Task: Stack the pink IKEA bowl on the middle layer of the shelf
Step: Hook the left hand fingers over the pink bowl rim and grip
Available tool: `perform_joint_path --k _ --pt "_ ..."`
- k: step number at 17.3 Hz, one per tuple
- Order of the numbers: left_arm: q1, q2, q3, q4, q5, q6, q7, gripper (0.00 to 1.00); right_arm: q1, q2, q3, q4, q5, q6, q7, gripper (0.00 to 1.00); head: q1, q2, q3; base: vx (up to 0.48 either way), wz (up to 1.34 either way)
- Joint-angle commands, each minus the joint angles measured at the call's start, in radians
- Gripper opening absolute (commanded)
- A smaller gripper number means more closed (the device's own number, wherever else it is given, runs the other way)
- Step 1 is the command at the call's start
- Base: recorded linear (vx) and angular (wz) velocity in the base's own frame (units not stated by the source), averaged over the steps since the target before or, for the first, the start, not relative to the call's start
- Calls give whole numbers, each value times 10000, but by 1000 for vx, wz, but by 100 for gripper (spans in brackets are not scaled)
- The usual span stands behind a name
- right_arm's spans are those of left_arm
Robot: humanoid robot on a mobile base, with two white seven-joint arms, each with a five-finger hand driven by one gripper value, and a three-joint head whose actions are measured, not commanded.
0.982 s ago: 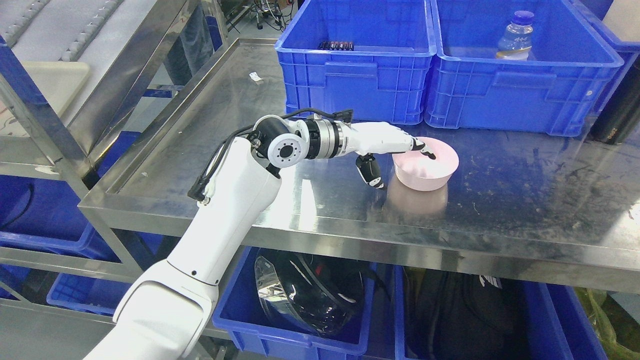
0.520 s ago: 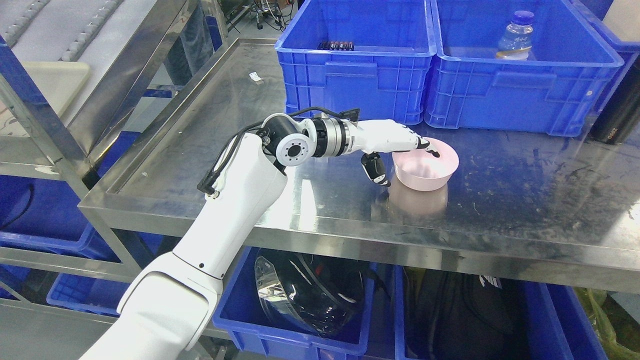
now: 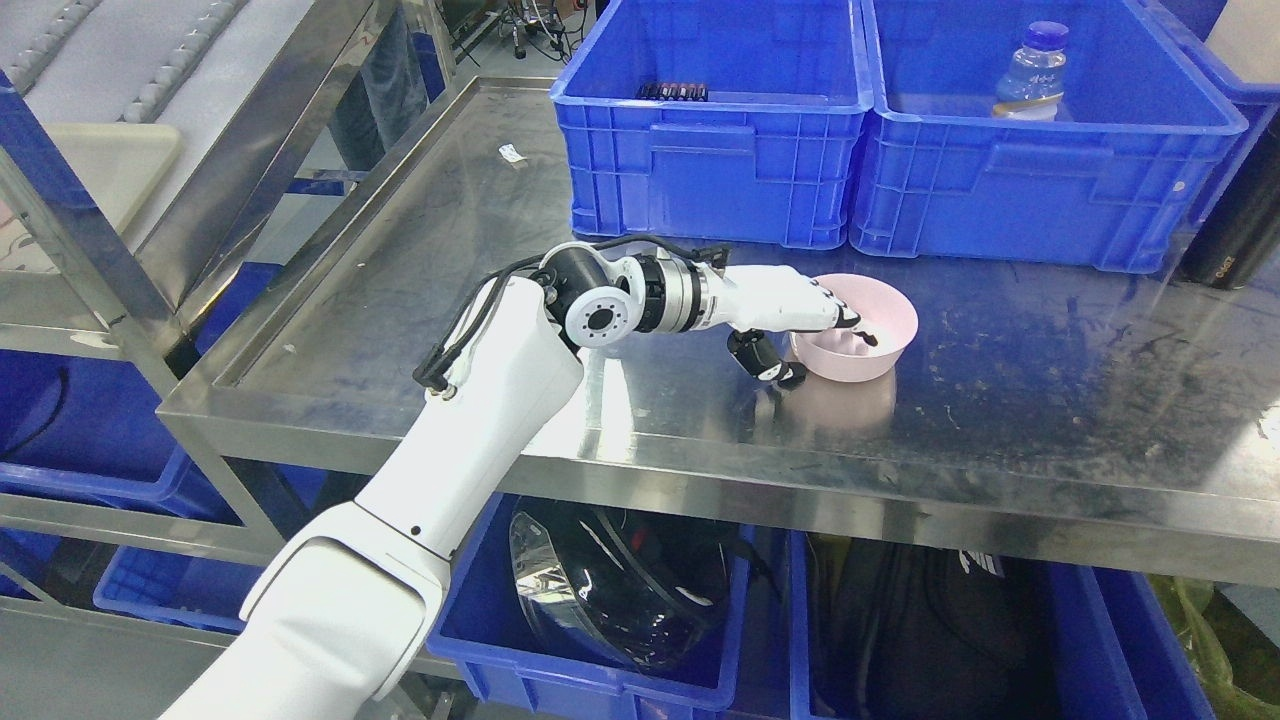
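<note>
Head view: steel shelf (image 3: 1000, 420), blue bins (image 3: 715, 170) behind; left hand (image 3: 800, 315) fingers pinching pink bowl (image 3: 880, 335) rim.

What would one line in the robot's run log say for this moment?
left hand: fingers inside pink bowl, thumb outside its near wall, pinching rim | bowl: upright on steel shelf | right hand: not in view

Pink bowl (image 3: 868, 330), upright, on steel shelf (image 3: 1050, 400)
</note>
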Motion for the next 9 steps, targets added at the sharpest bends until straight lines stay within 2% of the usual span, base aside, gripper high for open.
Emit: perform_joint_path --k 1,3,5,7,8,9 --pt "-9 125 -307 483 -149 -3 -33 69 46 -175 0 -175 0 -3 -3 100 0 0 0 0 0" --pt "-9 125 -185 483 -149 -18 -64 56 46 -175 0 -175 0 -3 -3 100 0 0 0 0 0" --pt "-9 125 243 483 -58 -201 -354 34 31 -175 0 -175 0 -3 -3 100 0 0 0 0 0" --pt "-9 125 932 483 -27 -844 -615 8 46 -175 0 -175 0 -3 -3 100 0 0 0 0 0" --pt "-9 125 1239 483 -27 -1074 -692 1 46 -175 0 -175 0 -3 -3 100 0 0 0 0 0" --pt "6 125 1546 453 -11 -1259 -723 0 31 -175 0 -175 0 -3 -3 100 0 0 0 0 0"
